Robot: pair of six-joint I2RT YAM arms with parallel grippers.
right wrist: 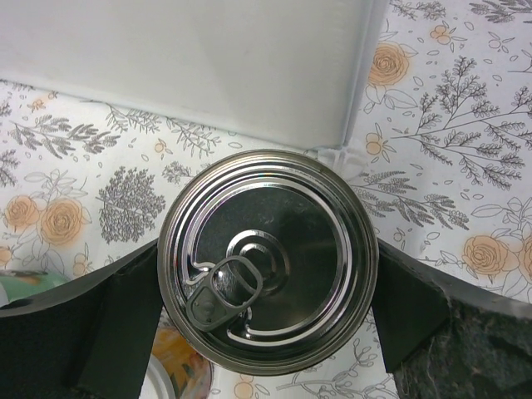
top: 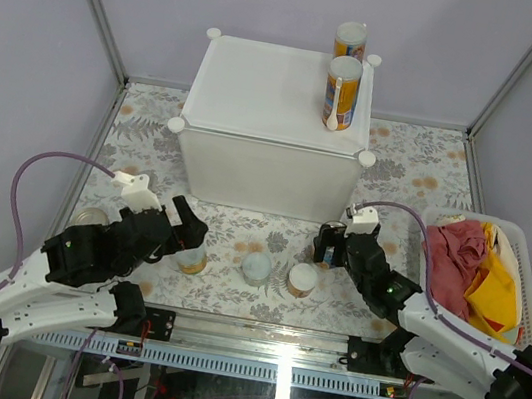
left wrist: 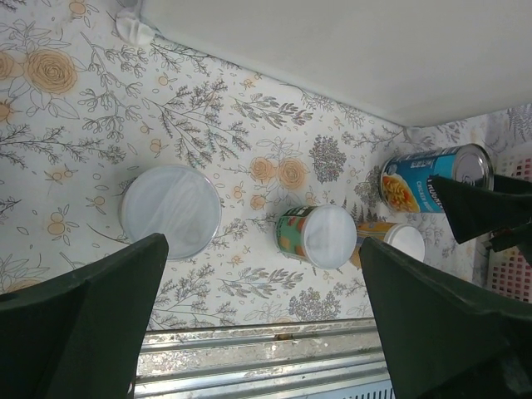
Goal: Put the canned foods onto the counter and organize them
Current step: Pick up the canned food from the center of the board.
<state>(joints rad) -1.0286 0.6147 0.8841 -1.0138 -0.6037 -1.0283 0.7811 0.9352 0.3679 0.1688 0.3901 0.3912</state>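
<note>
Right tool [right wrist: 266, 283] straddles the pull-tab can [right wrist: 268, 259] just before the white counter [right wrist: 183, 58], whether pinching I cannot tell; a loose hold could drop it mid-lift; left tool [left wrist: 262, 249] spread, empty.

Metal pull-tab can [right wrist: 268, 262] between the 2 jaws, just beside the white counter [right wrist: 208, 66]

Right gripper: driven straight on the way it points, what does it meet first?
Probably the lid of the pull-tab tin, centred under the right gripper, with its fingers either side. How close the lid is, I cannot tell.
</note>
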